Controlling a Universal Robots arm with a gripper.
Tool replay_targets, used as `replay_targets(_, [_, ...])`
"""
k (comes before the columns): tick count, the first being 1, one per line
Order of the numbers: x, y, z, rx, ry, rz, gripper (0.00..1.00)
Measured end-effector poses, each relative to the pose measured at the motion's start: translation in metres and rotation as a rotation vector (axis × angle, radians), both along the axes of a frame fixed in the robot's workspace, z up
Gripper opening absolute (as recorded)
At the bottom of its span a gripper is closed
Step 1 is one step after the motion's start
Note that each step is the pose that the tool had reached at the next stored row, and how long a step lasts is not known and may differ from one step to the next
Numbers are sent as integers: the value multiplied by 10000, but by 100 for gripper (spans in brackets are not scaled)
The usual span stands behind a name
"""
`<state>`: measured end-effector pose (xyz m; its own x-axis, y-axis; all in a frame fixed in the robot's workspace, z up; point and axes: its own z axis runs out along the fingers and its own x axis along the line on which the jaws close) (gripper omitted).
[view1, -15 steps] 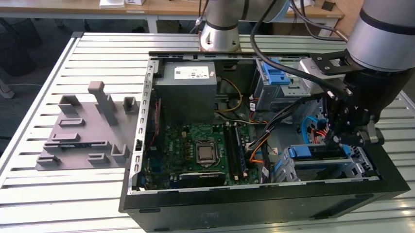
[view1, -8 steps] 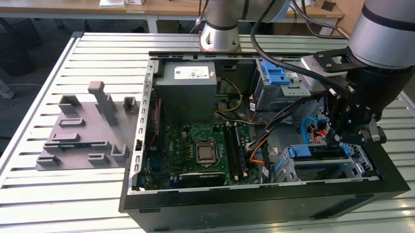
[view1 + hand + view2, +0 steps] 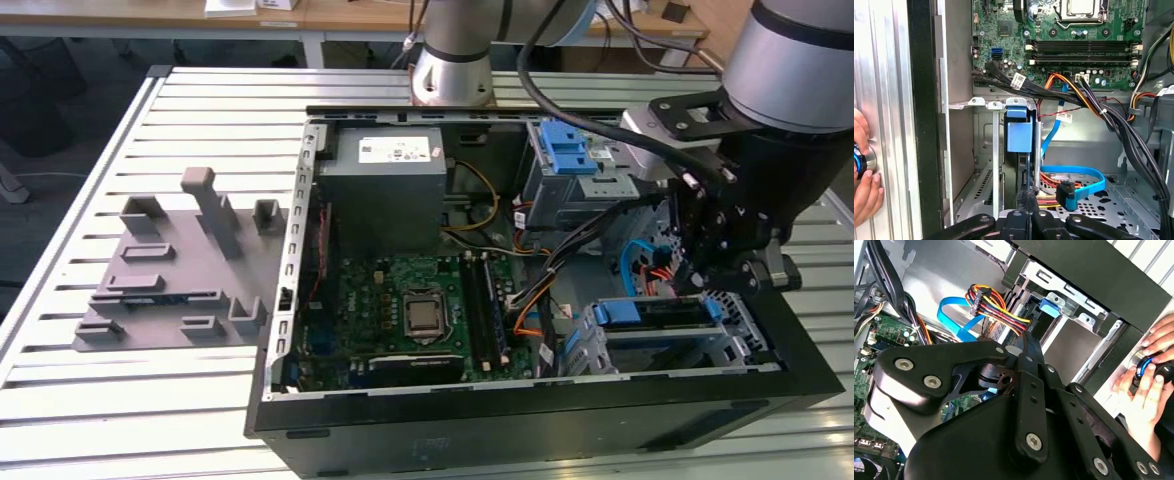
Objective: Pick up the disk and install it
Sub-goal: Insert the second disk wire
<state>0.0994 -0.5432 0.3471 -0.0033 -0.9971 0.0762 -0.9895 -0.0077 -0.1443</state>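
Observation:
The disk [image 3: 651, 312] sits in the metal bay at the front corner of the open computer case, on the exterior view's right, with its blue plastic rail facing up. In the first wrist view the disk [image 3: 1019, 136] stands edge-on between the bay's metal walls. My gripper [image 3: 697, 285] hangs just above it, inside the case. In both wrist views the gripper [image 3: 1029, 197] [image 3: 1026, 342] has its two thin fingertips pressed together with nothing between them. The tips are close to the disk's [image 3: 1050, 307] edge; I cannot tell whether they touch it.
A blue flat cable [image 3: 1074, 182] and a bundle of coloured wires [image 3: 999, 307] lie beside the bay. The motherboard [image 3: 414, 300], grey power box [image 3: 387, 190] and a cage with a blue latch [image 3: 574, 165] share the case. A person's hand [image 3: 864, 175] rests outside the case wall. A grey fixture [image 3: 174, 270] lies on the table.

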Motion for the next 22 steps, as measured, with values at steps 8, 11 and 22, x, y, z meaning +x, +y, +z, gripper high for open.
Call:
replay_targets(8, [-9, 8, 42, 1, 314, -2, 11])
replay_targets(11, [-33, 8, 63, 13, 343, 0, 11])
replay_targets(22, [-43, 82, 123, 36, 710, 0, 11])
